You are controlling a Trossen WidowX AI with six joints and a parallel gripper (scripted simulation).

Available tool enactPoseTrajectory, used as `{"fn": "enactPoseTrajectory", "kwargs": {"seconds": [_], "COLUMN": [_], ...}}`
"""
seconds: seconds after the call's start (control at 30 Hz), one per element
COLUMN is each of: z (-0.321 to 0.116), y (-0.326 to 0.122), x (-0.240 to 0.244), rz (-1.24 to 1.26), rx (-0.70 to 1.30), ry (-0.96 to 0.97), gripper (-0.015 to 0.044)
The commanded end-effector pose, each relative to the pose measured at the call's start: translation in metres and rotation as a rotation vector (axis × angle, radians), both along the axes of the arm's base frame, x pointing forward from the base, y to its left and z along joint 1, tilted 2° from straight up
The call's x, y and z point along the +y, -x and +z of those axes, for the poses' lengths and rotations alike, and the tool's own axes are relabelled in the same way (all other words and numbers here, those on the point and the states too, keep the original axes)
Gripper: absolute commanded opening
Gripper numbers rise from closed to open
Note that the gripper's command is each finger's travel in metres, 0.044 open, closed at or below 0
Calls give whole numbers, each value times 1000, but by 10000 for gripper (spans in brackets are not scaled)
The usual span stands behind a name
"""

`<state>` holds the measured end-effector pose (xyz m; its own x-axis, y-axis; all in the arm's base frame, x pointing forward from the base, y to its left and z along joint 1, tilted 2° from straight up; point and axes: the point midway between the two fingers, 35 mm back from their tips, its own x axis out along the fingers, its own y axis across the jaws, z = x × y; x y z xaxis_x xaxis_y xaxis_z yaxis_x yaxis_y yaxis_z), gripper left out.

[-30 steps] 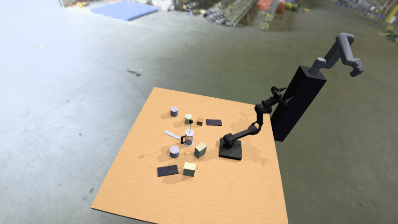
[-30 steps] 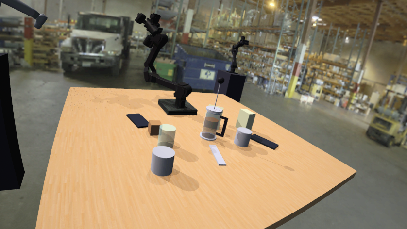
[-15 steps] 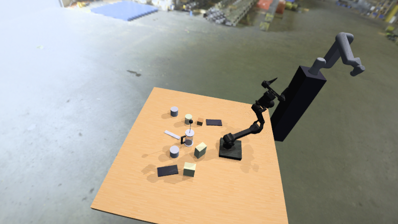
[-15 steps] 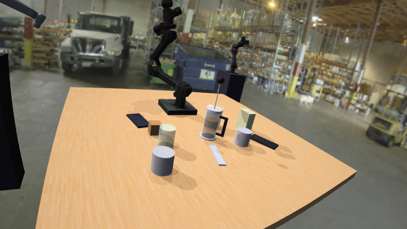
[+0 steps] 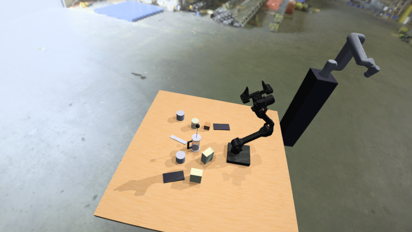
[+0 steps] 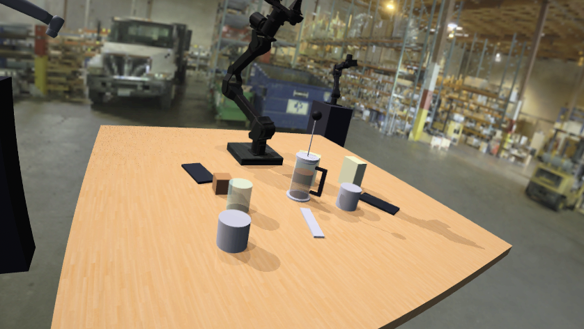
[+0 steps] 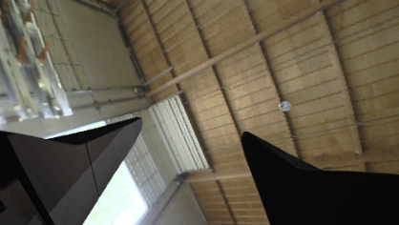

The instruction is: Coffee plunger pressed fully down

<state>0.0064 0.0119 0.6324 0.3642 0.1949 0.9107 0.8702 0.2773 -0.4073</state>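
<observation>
The coffee press (image 5: 195, 146) (image 6: 302, 179) stands upright on the table (image 5: 245, 201) (image 6: 155, 261), a glass cylinder with a pale lid and a black handle. Its plunger is up: the thin rod rises well above the lid and ends in a black knob (image 5: 197, 126) (image 6: 316, 115). My gripper (image 5: 254, 85) (image 7: 194, 129) is open and empty, raised high above the table and well away from the press, pointing upward. The wrist view shows only the two black fingers against the roof. In the exterior view the gripper is partly cut off at the top edge.
A grey cylinder (image 5: 180, 157) (image 6: 348, 196) and a pale box (image 5: 207, 156) stand close to the press. A white strip (image 5: 178, 139) (image 6: 311, 222) lies nearby. A pale green cylinder (image 5: 194, 123) (image 6: 239, 196), a brown cube (image 6: 221, 183) and another grey cylinder (image 5: 180, 115) (image 6: 233, 231) stand farther off.
</observation>
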Motion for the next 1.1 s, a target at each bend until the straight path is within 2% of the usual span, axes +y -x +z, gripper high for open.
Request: {"fn": "enactPoseTrajectory", "kwargs": {"seconds": [0.0,0.27,0.43,0.6,0.77,0.9,1.07], "z": [-20,-93,-156,-223,-278,-289,-325], "y": [-67,-177,-225,-251,-256,-256,-255], "x": [17,30,25,12,-3,-4,-5], "rz": [154,374,426,400,311,306,305], "rx": [284,843,1153,1394,1522,1525,1523], "ry": [-53,-350,-650,-1027,-1388,-1403,-1404], "gripper": [440,440,440,440,440,440,440]}}
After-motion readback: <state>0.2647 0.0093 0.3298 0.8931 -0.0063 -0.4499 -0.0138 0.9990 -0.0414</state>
